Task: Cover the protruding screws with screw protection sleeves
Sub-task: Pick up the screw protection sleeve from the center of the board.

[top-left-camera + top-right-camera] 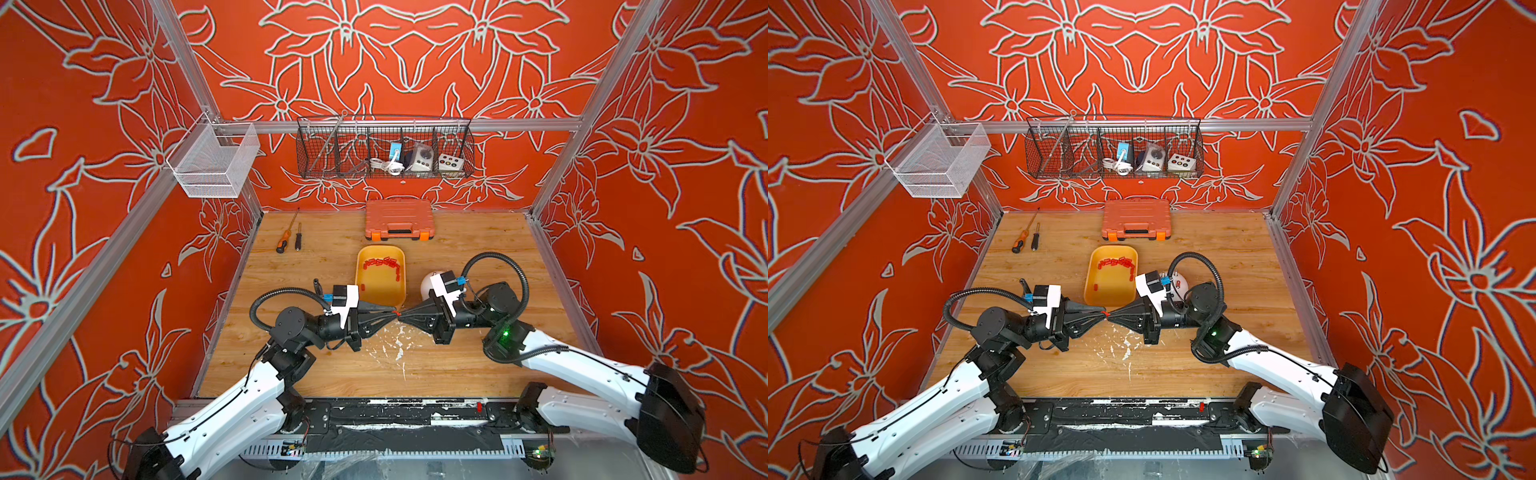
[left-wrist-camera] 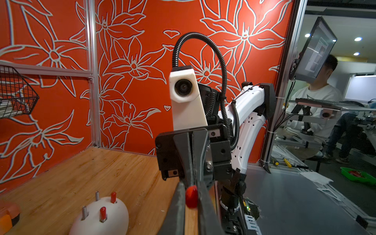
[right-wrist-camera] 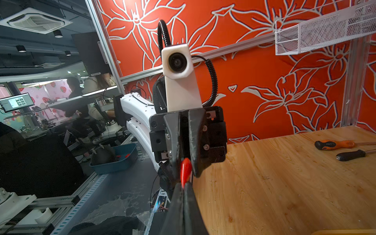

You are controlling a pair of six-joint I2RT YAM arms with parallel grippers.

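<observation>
On your tabletop [image 1: 316, 374], the yellow tray [image 1: 382, 293] of loose screw protection sleeves [image 1: 380, 262] sits beside the white dome [image 2: 114, 221], where two of the four protruding screws [image 2: 97, 195] carry sleeves and two stand bare. In front of the tray, your left gripper [image 1: 395, 311] and right gripper [image 1: 403, 315] meet tip to tip above the wood, both sets of jaws pinching one red sleeve [image 2: 191, 196].

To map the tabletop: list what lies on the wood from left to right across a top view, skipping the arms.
Orange-handled screwdriver → black-handled screwdriver → yellow tray → white dome.
</observation>
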